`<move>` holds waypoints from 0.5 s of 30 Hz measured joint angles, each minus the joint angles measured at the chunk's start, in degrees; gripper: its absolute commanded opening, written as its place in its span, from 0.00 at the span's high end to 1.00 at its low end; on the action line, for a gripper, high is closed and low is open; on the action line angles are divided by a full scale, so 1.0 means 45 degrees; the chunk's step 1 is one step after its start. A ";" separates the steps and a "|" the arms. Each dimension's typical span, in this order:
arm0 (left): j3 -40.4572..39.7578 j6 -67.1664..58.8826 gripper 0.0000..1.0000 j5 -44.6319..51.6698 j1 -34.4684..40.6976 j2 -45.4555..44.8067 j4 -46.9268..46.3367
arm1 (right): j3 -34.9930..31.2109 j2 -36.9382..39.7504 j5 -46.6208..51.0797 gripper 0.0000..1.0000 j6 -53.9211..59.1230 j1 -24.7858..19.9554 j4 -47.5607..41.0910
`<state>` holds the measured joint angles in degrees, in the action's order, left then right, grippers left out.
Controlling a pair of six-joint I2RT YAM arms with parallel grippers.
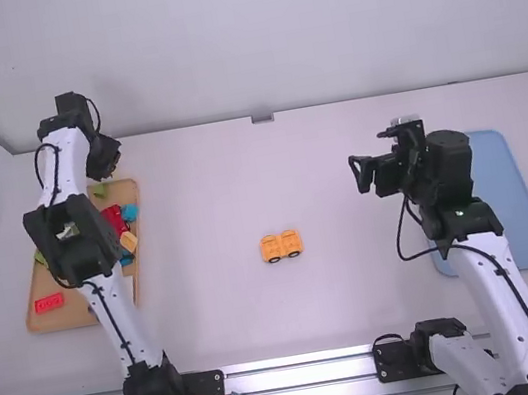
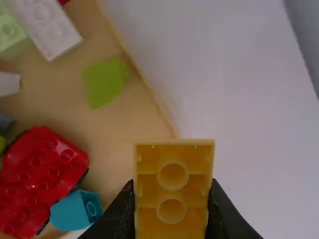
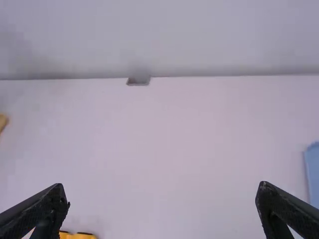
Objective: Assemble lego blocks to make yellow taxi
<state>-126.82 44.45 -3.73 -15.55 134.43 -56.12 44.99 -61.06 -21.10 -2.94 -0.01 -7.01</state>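
Note:
My left gripper (image 1: 104, 163) is over the far end of the wooden tray at the left. In the left wrist view this gripper (image 2: 172, 204) is shut on a yellow block (image 2: 172, 191), whose hollow underside with two round sockets faces the camera. On the middle of the table lie two orange-yellow blocks (image 1: 280, 246) side by side; part of them (image 3: 77, 235) shows in the right wrist view. My right gripper (image 1: 373, 159) hangs right of the middle, its fingers wide open and nothing between them (image 3: 162, 199).
The wooden tray (image 1: 66, 323) holds a red brick (image 1: 48, 302), a red wheeled base (image 2: 37, 174), a teal piece (image 2: 75, 209), a green piece (image 2: 104, 82) and other loose blocks. A blue tray (image 1: 514, 196) lies at the right, partly behind the right arm.

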 measured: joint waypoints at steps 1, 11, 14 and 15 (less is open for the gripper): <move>0.0010 -0.0296 0.99 0.0170 0.0073 -0.0087 0.0005 | 0.0015 -0.0277 -0.0330 0.01 -0.0136 0.0000 0.0282; 0.3827 -0.2064 0.99 0.1005 0.1180 -0.3065 0.3769 | 0.0015 -0.3220 -0.3094 0.01 -0.0903 0.0000 0.2594; 0.7062 -0.2584 0.99 0.1438 0.1496 -0.5348 0.6314 | 0.0015 -0.3614 -0.4041 0.01 -0.0971 0.0000 0.3361; 0.7465 -0.2705 0.99 0.1525 0.1496 -0.5629 0.6577 | 0.0015 -0.3638 -0.4148 0.01 -0.0986 0.0000 0.3439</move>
<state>-93.23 32.27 3.14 -8.82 109.10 -26.52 45.06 -77.43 -39.77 -7.38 -0.01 8.47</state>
